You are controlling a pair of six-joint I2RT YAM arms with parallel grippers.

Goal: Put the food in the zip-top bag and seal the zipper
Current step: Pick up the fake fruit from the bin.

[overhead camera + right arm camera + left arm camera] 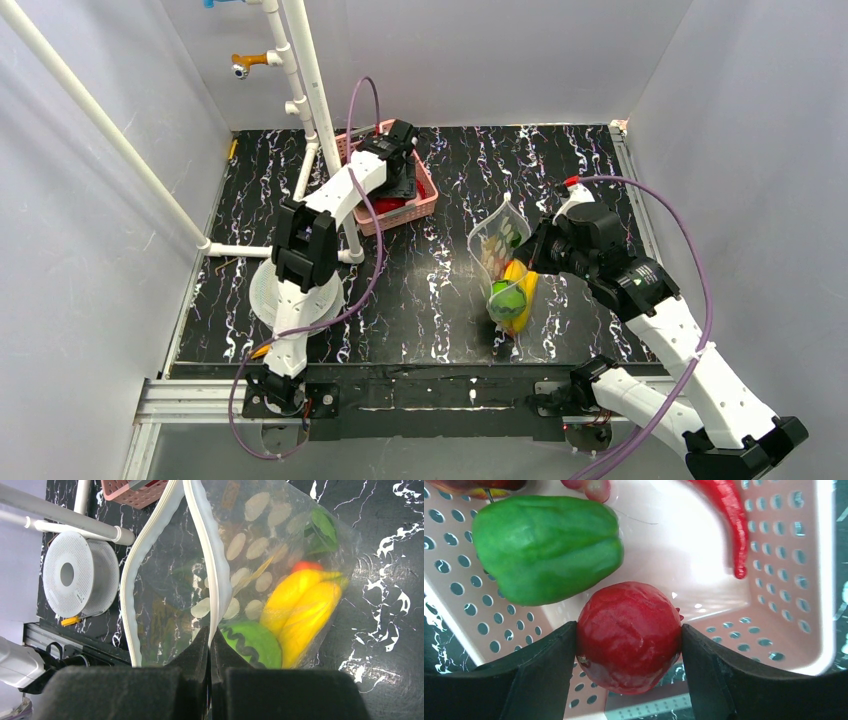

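My left gripper (pixel 629 632) is over the pink basket (pixel 425 205) and is shut on a round red fruit (pixel 629 635), held between both fingers. A green pepper (pixel 544 547) and a red chilli (pixel 729 515) lie in the basket. My right gripper (pixel 210 637) is shut on one lip of the clear zip-top bag (pixel 250 565) and holds its mouth open and raised. The white zipper strip (pixel 207 555) runs up from my fingertips. Inside the bag are a yellow banana (pixel 300 605), a green striped fruit (pixel 252 642) and an orange-red piece (pixel 306 566). The bag (pixel 503 262) stands at mid-table.
The pink basket's smooth floor (pixel 769 625) and holed walls fill most of the left wrist view. White pipes (pixel 310 95) stand behind the left arm. A white perforated round base (pixel 80 575) sits by the left arm. Grey walls close in the black marbled table (pixel 420 300).
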